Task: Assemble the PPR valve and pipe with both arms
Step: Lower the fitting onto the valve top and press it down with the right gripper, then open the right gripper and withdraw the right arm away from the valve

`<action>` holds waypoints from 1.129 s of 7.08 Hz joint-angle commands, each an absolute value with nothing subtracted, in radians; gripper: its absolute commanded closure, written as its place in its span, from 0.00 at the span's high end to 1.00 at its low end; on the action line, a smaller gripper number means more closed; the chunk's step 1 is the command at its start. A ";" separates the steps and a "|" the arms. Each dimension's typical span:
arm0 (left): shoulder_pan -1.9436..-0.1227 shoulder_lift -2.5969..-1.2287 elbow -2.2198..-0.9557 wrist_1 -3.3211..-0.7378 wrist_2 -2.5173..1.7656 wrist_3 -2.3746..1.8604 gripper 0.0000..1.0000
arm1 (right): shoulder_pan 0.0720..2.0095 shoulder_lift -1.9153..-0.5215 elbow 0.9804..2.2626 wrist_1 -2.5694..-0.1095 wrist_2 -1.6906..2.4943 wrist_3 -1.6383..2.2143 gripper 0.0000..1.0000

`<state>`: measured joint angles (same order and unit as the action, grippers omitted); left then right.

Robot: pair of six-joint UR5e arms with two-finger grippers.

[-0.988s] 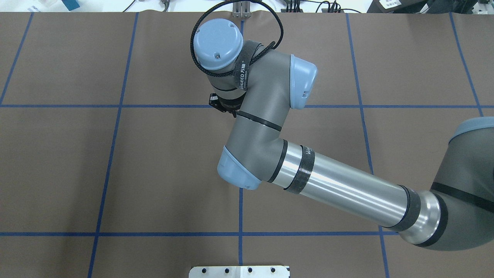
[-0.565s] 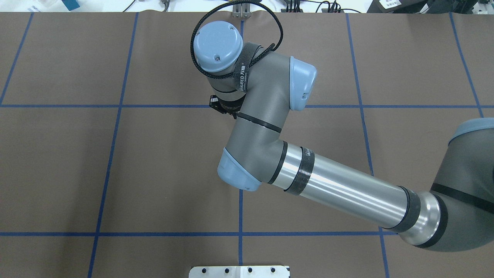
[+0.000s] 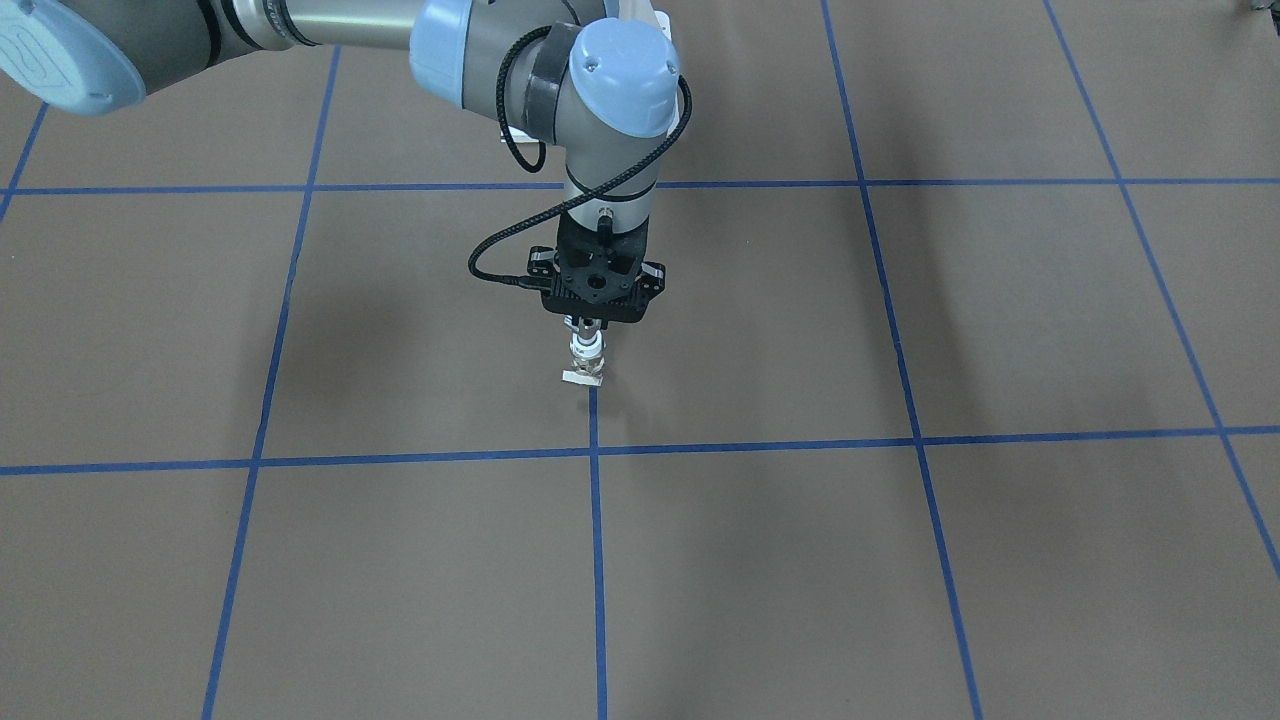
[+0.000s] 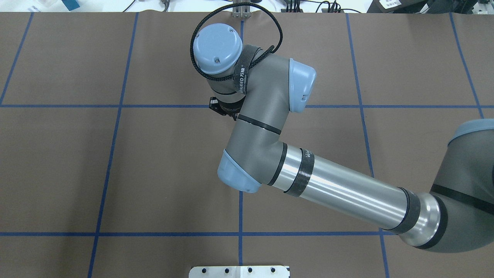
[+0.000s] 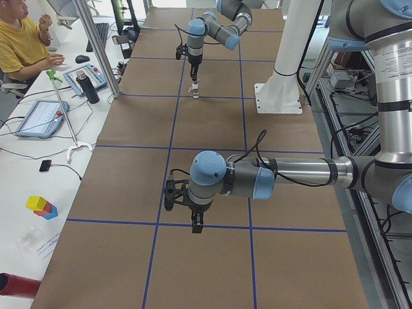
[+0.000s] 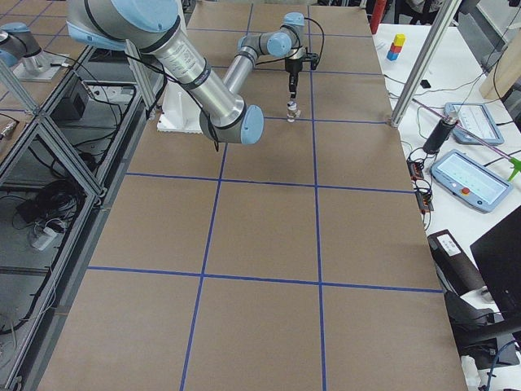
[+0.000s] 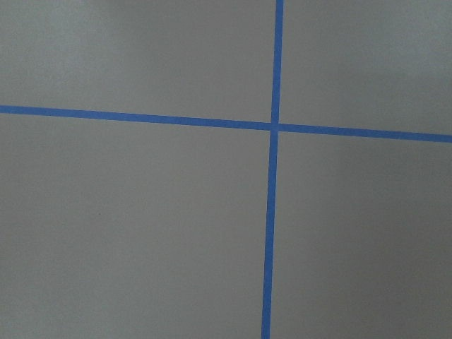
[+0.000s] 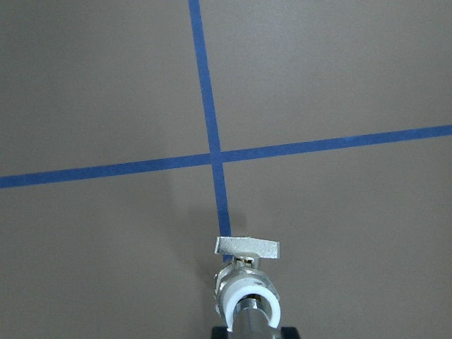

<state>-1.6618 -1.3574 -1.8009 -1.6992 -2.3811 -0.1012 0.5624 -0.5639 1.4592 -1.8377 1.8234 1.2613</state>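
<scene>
As you look from across the table, right arm: reaches in over the brown table, wrist turned straight down.
Right gripper: fingers drawn close together, pinching the pipe; your wrist view catches only their tips at its lower edge.
Pipe: upright, its silver end sitting in the white ring of the PPR valve.
PPR valve: upright under the gripper, flat tab lowest, over a blue tape line near the crossing; you cannot tell whether it is at the table or above it.
Left arm: high over the table, well apart from the valve.
Left gripper: points down; you cannot tell whether its fingers are spread or pressed together.
</scene>
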 commanded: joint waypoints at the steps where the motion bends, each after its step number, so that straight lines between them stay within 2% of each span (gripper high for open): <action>1: -1.661 -1.356 -1.801 -1.700 -2.381 -0.101 1.00 | 0.561 -0.569 1.459 -1.838 1.801 1.256 0.99; 4: -1.661 -1.355 -1.801 -1.698 -2.382 -0.101 1.00 | 0.609 -0.555 1.474 -1.839 1.824 1.234 1.00; 8: -1.661 -1.304 -1.799 -1.749 -2.372 -0.083 1.00 | 0.917 -0.583 1.485 -1.853 2.107 0.929 1.00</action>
